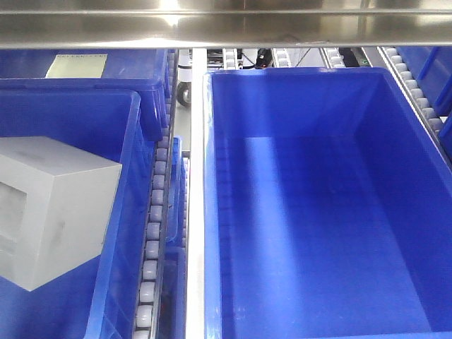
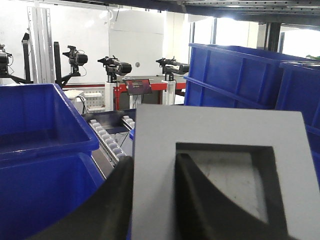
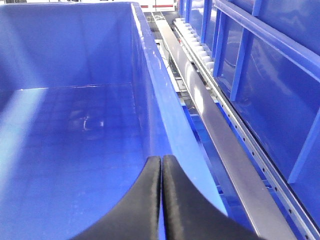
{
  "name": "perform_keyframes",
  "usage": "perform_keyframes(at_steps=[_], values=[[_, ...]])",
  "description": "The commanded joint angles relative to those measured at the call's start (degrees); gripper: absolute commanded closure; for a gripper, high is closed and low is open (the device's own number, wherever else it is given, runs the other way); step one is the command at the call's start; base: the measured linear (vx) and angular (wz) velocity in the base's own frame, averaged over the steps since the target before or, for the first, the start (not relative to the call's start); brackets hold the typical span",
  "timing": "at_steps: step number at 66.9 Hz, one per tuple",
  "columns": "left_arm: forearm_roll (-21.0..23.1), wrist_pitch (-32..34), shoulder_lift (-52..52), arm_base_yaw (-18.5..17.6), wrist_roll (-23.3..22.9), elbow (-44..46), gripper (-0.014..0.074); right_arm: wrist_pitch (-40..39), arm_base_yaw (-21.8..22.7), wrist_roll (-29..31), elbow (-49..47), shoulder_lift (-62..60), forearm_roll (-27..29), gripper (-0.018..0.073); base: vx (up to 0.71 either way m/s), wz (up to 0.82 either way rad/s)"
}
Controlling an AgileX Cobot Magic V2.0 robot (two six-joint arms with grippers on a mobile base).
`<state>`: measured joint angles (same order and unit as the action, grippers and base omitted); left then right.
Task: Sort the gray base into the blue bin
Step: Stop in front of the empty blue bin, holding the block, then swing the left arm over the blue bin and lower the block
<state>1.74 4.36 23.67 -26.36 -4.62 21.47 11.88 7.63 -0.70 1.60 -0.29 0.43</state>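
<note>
The gray base (image 1: 56,212) hangs at the left of the front view, above a left-hand blue crate (image 1: 123,233), with its square recess facing left. In the left wrist view the gray base (image 2: 220,125) fills the lower right of the frame. My left gripper (image 2: 155,159) is shut on its wall, one finger outside and one inside the recess. The blue bin (image 1: 296,106) is the big, deep one at centre right, and nothing lies in it. My right gripper (image 3: 161,159) is shut on nothing, outside the blue bin (image 3: 65,45), short of its near edge. Neither arm shows in the front view.
A roller track (image 1: 152,240) and a white rail (image 1: 195,233) run between the left crate and the bin. A steel bar (image 1: 226,28) crosses the top. More blue crates (image 2: 235,75) stand right of the base, and a metal rail (image 3: 225,140) runs beside the bin.
</note>
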Motion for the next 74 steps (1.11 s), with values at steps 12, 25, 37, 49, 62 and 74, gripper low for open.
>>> perform_keyframes(at_steps=[12, 25, 37, 49, 62, 74], values=[[0.3, 6.3, 0.1, -0.2, -0.4, 1.9, 0.0594, -3.4, 0.4, 0.7, 0.1, 1.0, -0.4, 0.0564, 0.01, 0.05], [0.3, 6.3, 0.1, -0.2, -0.4, 1.9, 0.0594, -3.4, 0.4, 0.7, 0.1, 1.0, -0.4, 0.0564, 0.01, 0.04], [0.3, 6.4, 0.1, -0.2, -0.4, 1.9, 0.0594, -3.4, 0.4, 0.7, 0.1, 1.0, -0.4, 0.0564, 0.0, 0.0], [0.3, 6.4, 0.1, -0.2, -0.4, 1.9, 0.0594, -3.4, 0.4, 0.7, 0.1, 1.0, -0.4, 0.0564, 0.0, 0.0], [0.3, 7.6, 0.1, -0.3, -0.8, 2.0, 0.0594, -3.4, 0.4, 0.7, 0.1, 1.0, -0.4, 0.0564, 0.0, 0.0], [0.3, 7.1, 5.0, -2.8, -2.4, 3.5, 0.0594, -3.4, 0.4, 0.7, 0.1, 1.0, -0.4, 0.0564, 0.0, 0.0]])
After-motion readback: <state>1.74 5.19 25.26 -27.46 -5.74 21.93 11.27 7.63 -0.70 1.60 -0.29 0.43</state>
